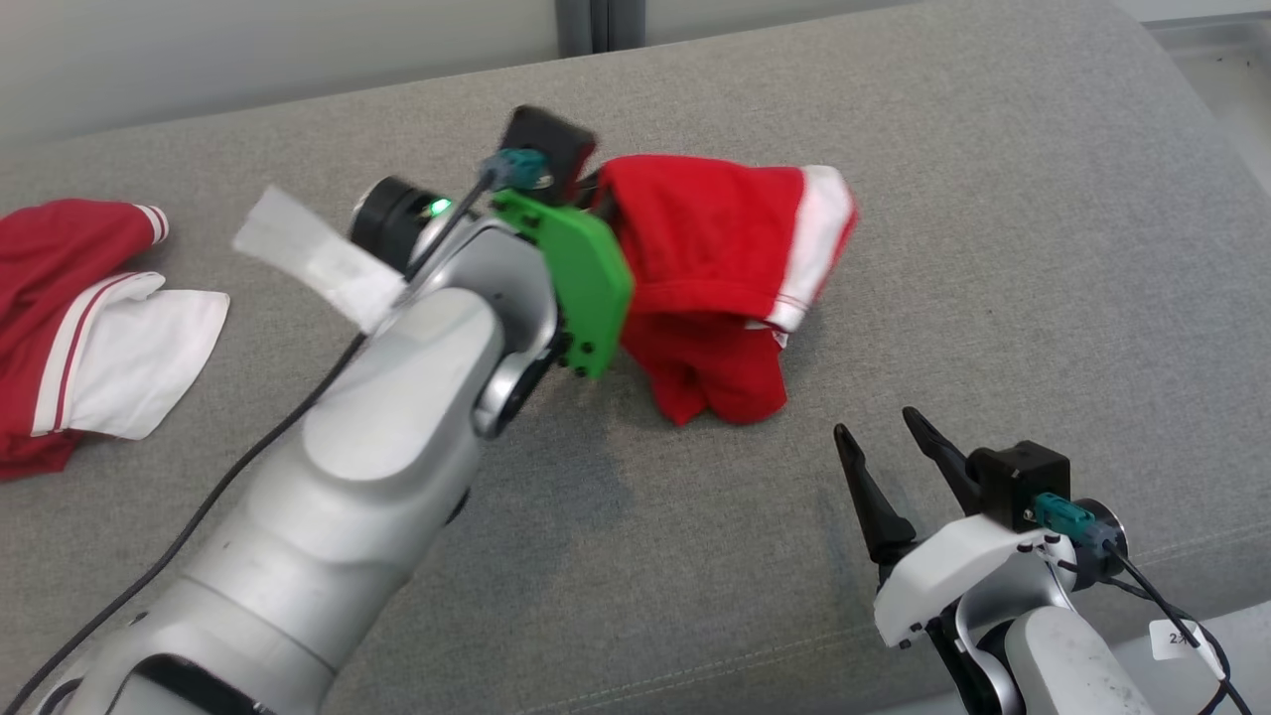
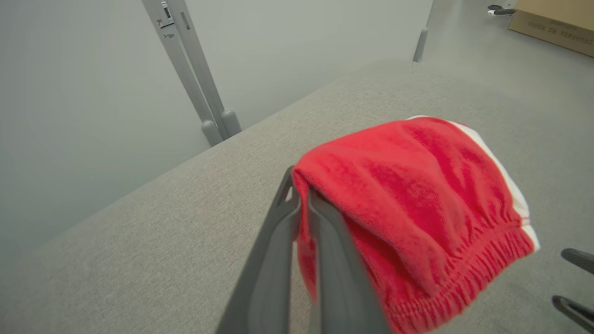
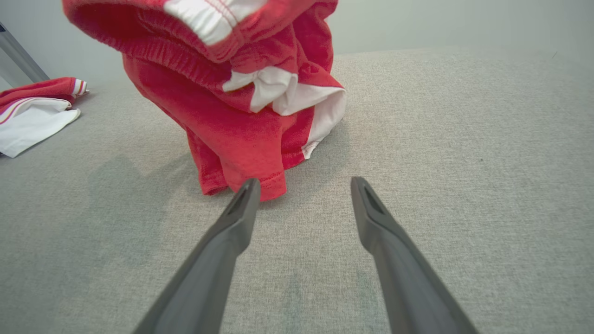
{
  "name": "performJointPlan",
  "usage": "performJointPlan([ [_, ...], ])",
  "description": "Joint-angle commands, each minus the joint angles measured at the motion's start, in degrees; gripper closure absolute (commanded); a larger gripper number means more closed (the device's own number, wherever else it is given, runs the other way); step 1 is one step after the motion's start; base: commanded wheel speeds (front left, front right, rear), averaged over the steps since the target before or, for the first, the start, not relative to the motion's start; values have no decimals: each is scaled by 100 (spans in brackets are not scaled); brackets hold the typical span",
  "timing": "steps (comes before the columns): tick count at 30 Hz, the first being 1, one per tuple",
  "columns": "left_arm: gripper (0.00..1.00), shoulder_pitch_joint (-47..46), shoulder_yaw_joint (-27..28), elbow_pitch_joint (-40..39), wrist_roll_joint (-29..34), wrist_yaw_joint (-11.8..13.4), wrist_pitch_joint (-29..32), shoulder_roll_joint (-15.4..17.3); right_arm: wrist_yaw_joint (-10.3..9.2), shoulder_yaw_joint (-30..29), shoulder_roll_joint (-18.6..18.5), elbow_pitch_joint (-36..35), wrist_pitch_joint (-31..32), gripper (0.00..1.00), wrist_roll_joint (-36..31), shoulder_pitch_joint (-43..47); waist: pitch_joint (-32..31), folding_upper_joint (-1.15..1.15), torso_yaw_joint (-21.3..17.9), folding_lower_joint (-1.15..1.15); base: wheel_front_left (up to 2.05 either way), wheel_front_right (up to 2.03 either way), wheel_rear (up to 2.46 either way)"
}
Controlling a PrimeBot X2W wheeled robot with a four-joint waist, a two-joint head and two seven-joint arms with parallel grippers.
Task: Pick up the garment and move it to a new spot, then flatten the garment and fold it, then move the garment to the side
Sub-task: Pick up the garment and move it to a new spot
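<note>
The left gripper (image 2: 299, 185) has its two long dark fingers pinched tight on a fold of the red towelling garment with a white side stripe and a gathered elastic band (image 1: 715, 268). The garment hangs bunched from that grip over the middle of the grey cloth-covered bench (image 1: 993, 248), nearer the far edge than the near one, and its lower hem appears to rest on the cloth. The right gripper (image 1: 879, 427) sits low by the near right corner with its jaws spread wide and nothing between them; its fingertips point at the garment's hem and stop just short of it. A second red and white garment (image 1: 89, 328) lies crumpled at the bench's left edge, well apart.
</note>
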Motion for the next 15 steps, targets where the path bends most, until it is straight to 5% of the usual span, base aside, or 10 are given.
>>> performJointPlan([
  [1, 100, 142, 67, 135, -15, 92, -63, 157, 0, -12, -5, 30, -44, 0, 21, -69, 66, -1, -47, 0, 0, 0, 0],
  [11, 100, 687, 600, 1348, -417, 535, -251, 708, 0, 63, -6, 158, -82, 0, 65, -128, 12, -1, 62, 0, 0, 0, 0],
  [12, 88, 701, 651, 1417, -424, 583, -350, 728, 0, 62, -7, 160, -77, 0, 60, -131, -4, -1, 74, 0, 0, 0, 0],
  [13, 8, 724, 682, 1488, -430, 618, -440, 744, 0, 61, -7, 160, -70, 0, 53, -123, -23, -1, 92, 0, 0, 0, 0],
  [15, 0, 814, 766, 1661, -523, 697, -516, 738, 0, 45, -7, 169, -54, 0, 22, -86, -71, -1, 134, 0, 0, 0, 0],
])
